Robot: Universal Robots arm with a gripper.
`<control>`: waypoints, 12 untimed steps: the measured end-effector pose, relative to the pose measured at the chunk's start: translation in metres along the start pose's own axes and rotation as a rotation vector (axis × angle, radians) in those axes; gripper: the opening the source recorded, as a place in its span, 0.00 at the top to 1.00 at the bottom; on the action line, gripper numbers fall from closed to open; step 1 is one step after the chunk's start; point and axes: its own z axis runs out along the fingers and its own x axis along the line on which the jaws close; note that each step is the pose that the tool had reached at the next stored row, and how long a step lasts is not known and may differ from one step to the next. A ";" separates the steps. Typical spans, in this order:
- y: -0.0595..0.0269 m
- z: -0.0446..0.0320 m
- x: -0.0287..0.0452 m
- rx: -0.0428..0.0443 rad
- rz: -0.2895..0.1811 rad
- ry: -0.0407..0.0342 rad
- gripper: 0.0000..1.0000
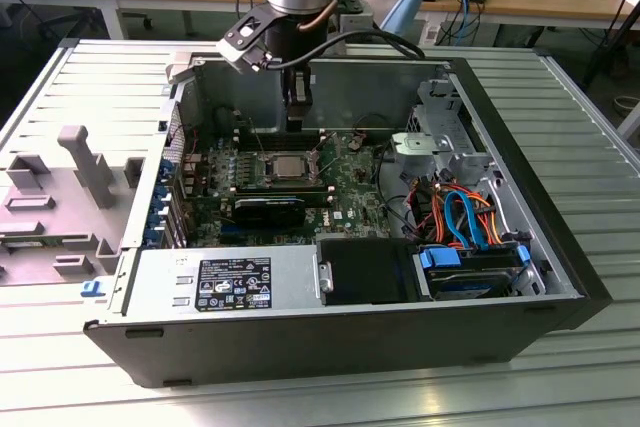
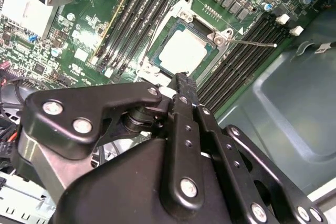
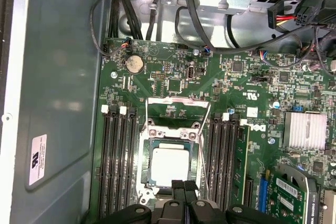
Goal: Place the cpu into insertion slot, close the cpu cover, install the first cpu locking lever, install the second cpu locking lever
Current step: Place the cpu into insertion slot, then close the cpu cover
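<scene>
The cpu (image 3: 169, 165) lies flat in the insertion slot (image 3: 148, 153) on the green board, silver top up; it also shows in the exterior view (image 1: 288, 167) and the second wrist view (image 2: 182, 51). The cpu cover (image 3: 177, 100) stands swung open off the slot, with board showing through its window. A thin wire locking lever (image 2: 254, 42) sticks out loose beside the slot, and another lever (image 3: 204, 161) runs along the slot's side. My gripper (image 3: 184, 186) hangs well above the slot's edge, shut with nothing held, and is seen from outside (image 1: 296, 119) too.
Black memory slots (image 3: 118, 166) flank the socket on both sides. Cables (image 3: 157, 3) and a drive cage (image 1: 430, 147) sit near the board. A finned heatsink (image 3: 306, 129) and a card (image 3: 286, 187) lie close by. The case wall (image 3: 58, 93) bounds one side.
</scene>
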 end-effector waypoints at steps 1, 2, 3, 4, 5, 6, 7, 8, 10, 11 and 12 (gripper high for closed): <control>0.0000 0.0000 0.0000 -0.0001 0.000 0.0000 0.89; 0.0000 -0.0001 0.0000 0.0000 0.000 0.0000 0.89; 0.0000 -0.0001 0.0000 0.0000 0.000 0.0000 0.89; 0.0000 -0.0001 0.0000 0.0000 0.000 0.0000 0.89; 0.0005 -0.0002 -0.0001 0.0001 0.000 -0.0002 0.89; 0.0011 -0.0003 -0.0001 0.0001 0.000 -0.0003 0.89; 0.0023 -0.0003 -0.0002 0.0002 0.000 -0.0003 0.89; 0.0045 -0.0002 -0.0004 0.0001 0.000 -0.0001 0.89; 0.0103 -0.0003 -0.0008 0.0001 0.000 -0.0001 0.89; 0.0135 -0.0003 -0.0011 0.0004 0.000 -0.0001 0.89; 0.0163 -0.0003 -0.0013 0.0005 0.000 -0.0001 0.89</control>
